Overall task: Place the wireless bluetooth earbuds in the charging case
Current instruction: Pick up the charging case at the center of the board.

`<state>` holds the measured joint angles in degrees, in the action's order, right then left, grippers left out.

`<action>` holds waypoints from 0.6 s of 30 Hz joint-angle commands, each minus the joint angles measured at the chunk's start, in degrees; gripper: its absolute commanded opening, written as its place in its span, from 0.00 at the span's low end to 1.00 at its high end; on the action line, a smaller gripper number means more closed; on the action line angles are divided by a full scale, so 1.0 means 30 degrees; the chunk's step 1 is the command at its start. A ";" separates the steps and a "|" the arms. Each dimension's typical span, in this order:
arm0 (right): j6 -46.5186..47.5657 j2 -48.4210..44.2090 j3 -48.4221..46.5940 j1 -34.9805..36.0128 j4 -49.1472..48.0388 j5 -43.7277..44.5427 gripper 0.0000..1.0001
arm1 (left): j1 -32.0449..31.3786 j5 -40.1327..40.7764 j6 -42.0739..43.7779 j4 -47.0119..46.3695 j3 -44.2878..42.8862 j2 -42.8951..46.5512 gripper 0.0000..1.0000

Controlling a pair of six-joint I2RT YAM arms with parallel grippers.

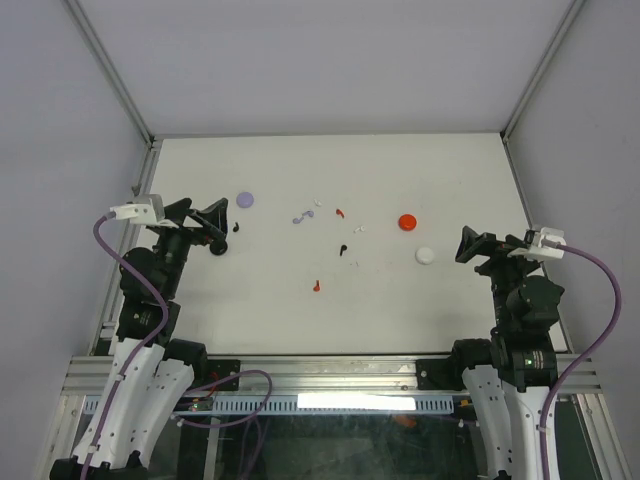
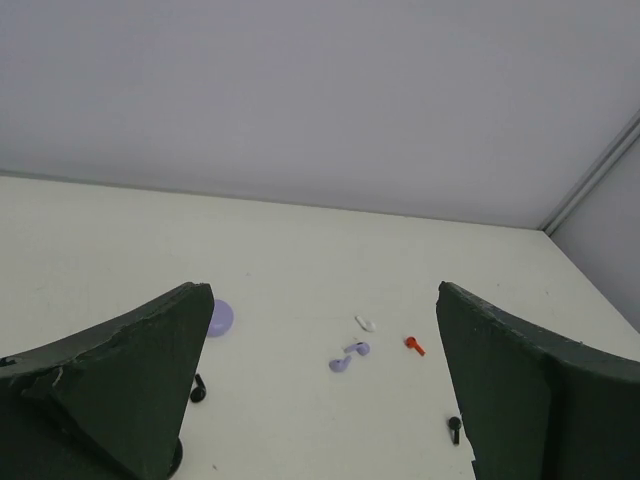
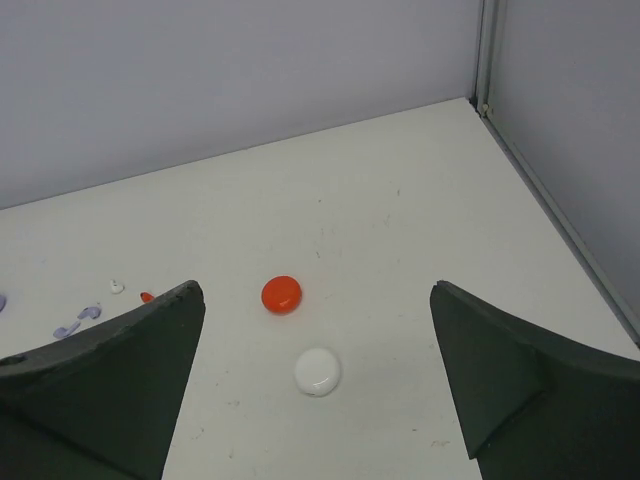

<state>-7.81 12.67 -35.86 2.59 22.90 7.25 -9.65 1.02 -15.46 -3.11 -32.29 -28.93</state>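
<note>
Nearest red earbud (image 1: 316, 287), long axis front-to-back

Overhead notes. Matte white table (image 1: 300, 170) is filling the centre, with faint specks and scuffs showing on it in the right wrist view. Pale grey back wall (image 1: 330, 60) is closing it off at 12 o'clock. Left wall (image 1: 50, 150) is standing at 9 and right wall (image 1: 600, 120) at 3, both plain panels. Left corner post (image 1: 110, 68), aluminium, is running up at 11, and right corner post (image 1: 545, 62) at 1. At 6 o'clock an aluminium rail (image 1: 330, 368) is edging the table. A slotted white duct (image 1: 440, 403) is lying just below it, catching a bright strip of light. Light is falling soft and even, and shadows are showing faint.
</note>
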 commanded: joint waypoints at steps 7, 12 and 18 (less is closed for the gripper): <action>0.0085 -0.0579 0.0019 -0.0149 -0.1367 -0.0454 0.99 | 0.0187 -0.0024 -0.0675 -0.1082 -0.0255 -0.0593 0.99; -0.0053 -0.0535 0.0017 -0.0134 -0.1262 -0.0758 0.99 | 0.0196 0.0608 -0.1610 0.1091 -0.1153 -0.2070 0.99; -0.0111 -0.0866 0.0055 -0.0102 -0.1237 -0.0973 0.99 | 0.0199 0.0968 -0.2141 0.4743 -0.2374 -0.4391 0.99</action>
<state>-7.86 11.42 -35.73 2.52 22.37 5.30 -9.63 2.20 -19.97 4.32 -35.92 -39.16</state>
